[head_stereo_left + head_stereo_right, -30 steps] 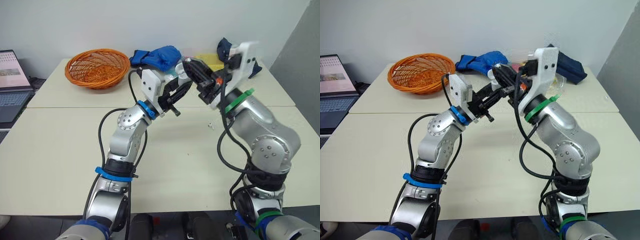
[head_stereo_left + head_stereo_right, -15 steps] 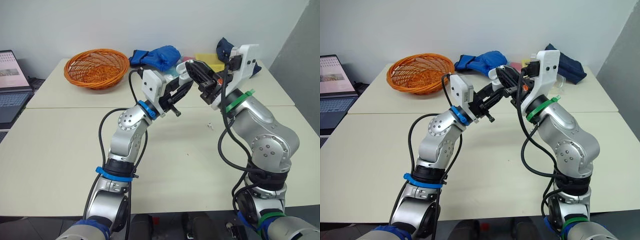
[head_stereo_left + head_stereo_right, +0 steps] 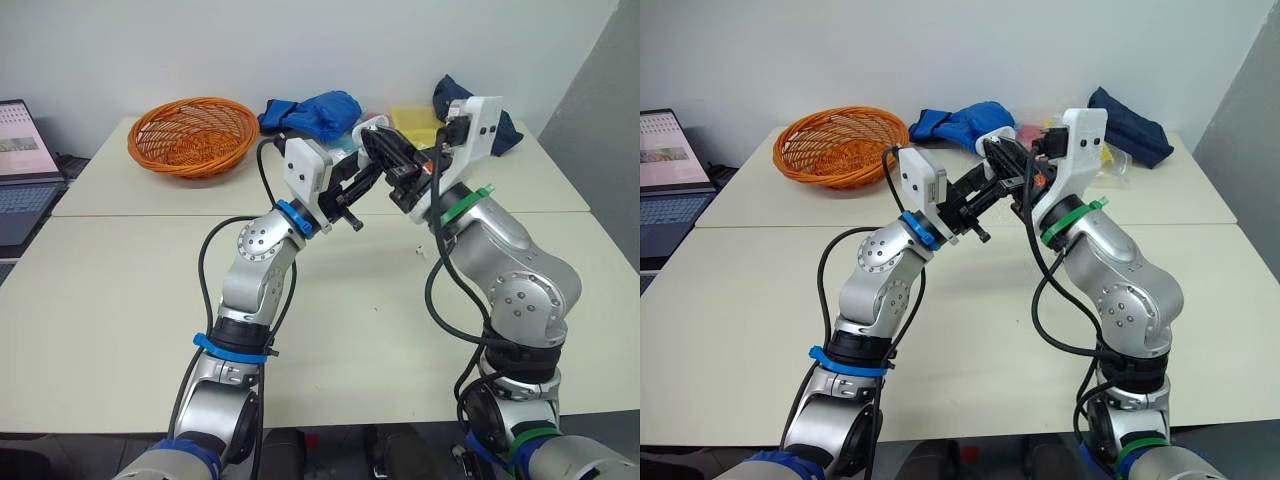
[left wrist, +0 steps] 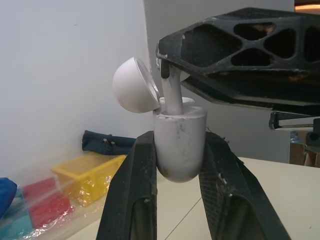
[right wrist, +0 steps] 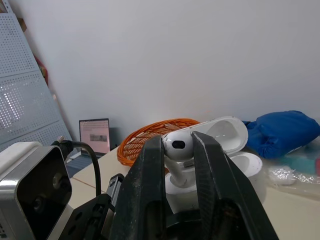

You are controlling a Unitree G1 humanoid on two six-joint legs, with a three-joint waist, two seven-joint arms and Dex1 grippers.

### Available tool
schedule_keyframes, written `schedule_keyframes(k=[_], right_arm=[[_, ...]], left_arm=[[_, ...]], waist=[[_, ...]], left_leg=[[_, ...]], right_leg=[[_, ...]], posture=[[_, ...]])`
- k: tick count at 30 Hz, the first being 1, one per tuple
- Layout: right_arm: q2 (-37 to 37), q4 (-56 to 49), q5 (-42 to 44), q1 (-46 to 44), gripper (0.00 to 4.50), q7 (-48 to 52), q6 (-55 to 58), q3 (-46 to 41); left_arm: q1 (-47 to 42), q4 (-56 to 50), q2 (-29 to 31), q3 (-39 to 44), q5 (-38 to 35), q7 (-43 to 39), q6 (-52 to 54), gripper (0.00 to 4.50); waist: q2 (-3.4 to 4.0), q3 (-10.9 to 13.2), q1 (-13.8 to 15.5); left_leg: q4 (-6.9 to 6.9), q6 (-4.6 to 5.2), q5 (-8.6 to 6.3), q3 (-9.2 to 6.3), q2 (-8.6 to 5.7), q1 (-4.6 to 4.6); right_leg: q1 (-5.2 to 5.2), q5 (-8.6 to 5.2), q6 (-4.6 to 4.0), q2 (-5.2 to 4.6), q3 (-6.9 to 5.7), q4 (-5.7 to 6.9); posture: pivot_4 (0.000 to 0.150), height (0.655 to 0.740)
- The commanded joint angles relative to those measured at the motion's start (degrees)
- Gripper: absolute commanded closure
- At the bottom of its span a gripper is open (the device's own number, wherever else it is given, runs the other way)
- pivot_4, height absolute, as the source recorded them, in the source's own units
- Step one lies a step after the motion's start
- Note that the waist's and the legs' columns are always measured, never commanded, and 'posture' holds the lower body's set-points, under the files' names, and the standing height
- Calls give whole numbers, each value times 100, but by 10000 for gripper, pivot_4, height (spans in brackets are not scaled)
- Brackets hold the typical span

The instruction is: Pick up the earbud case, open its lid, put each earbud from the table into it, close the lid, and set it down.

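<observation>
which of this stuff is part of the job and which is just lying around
Job: case, lid open, in left tool; earbud in right tool; white bit on the table, maybe the other earbud.
Lying about: basket, blue cloth, laptop, dark bag, yellow box.

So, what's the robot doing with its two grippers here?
The left gripper holds the earbud case above the table, its lid flipped open. The right gripper pinches one earbud, stem down in the case's opening, not yet released. A small white item, possibly the other earbud, lies on the table.
</observation>
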Motion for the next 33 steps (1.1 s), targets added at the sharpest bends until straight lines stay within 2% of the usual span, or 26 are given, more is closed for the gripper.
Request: schedule_keyframes(k=[1, 26, 33], right_arm=[[24, -59, -52, 18, 41025, -57, -216, -7], [270, 104, -772, 212, 41025, -477, -780, 270], [256, 108, -796, 243, 16545, -408, -812, 300]], left_arm=[[-167, -191, -89, 52, 33, 206, -195, 37484], [-198, -359, -368, -85, 339, 877, -355, 37484], [-258, -301, -346, -76, 311, 846, -347, 37484]], waist=[[0, 0, 0], [0, 0, -1], [0, 0, 0]], left_leg=[[0, 0, 0, 0, 0, 0], [-8, 0, 0, 0, 0, -3], [-10, 0, 0, -1, 0, -4]], right_leg=[[0, 0, 0, 0, 0, -1], [0, 0, 1, 0, -1, -13], [-1, 0, 1, 0, -2, -15]], posture=[[1500, 7400], [1500, 7400], [1500, 7400]])
